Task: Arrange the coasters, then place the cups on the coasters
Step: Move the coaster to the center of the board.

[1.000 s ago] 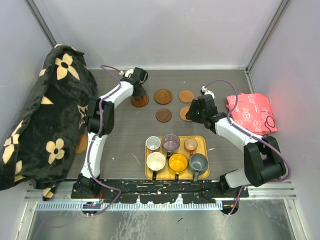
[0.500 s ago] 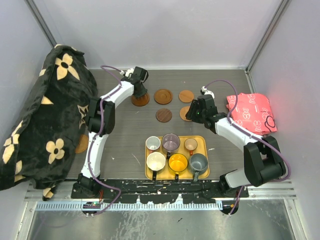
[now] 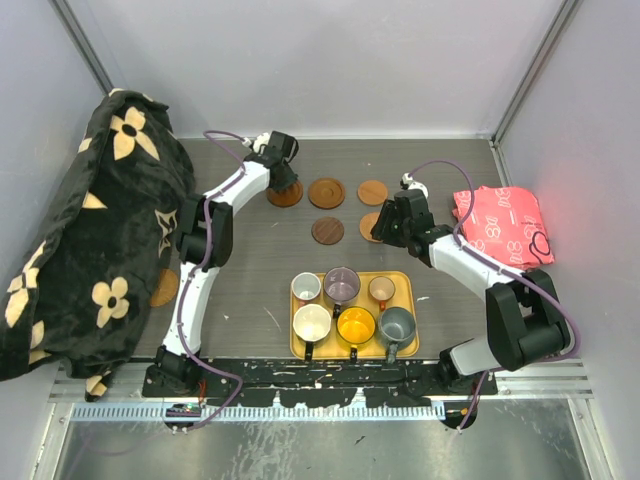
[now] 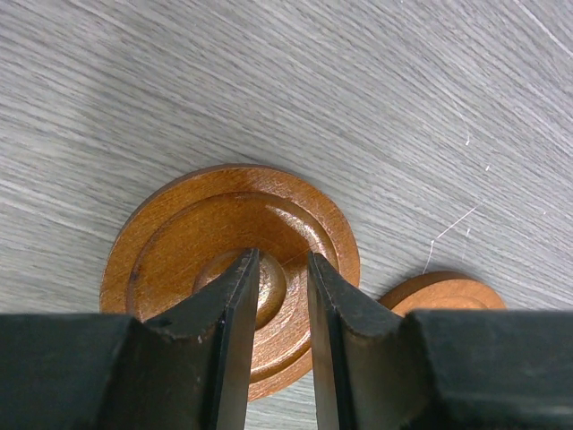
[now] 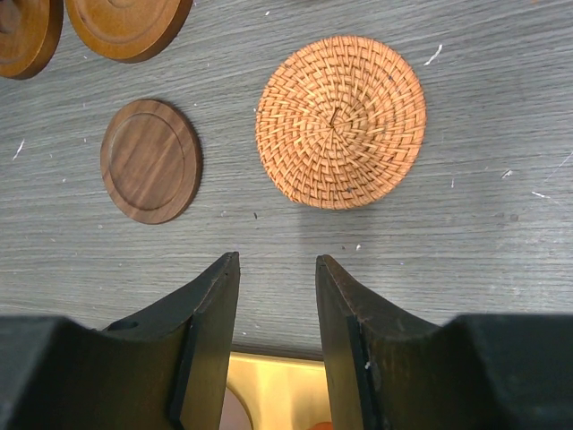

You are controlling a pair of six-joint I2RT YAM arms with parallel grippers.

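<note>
Left gripper (image 4: pixel 282 260) barely apart, tips over centre of rimmed wooden coaster (image 4: pixel 179 224), upper middle of overhead view, nothing visibly clamped. Right gripper (image 5: pixel 277 262) spread, empty. Probably light, stiff, thin, slippery: best pinched across rim.

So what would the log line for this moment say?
left gripper: narrowly open, over rimmed coaster | right gripper: open, empty, near woven coaster | cups: all on tray

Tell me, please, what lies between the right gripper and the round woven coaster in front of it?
Nothing: only bare grey table separates the right gripper from the woven coaster. The right wrist view shows this.
</note>
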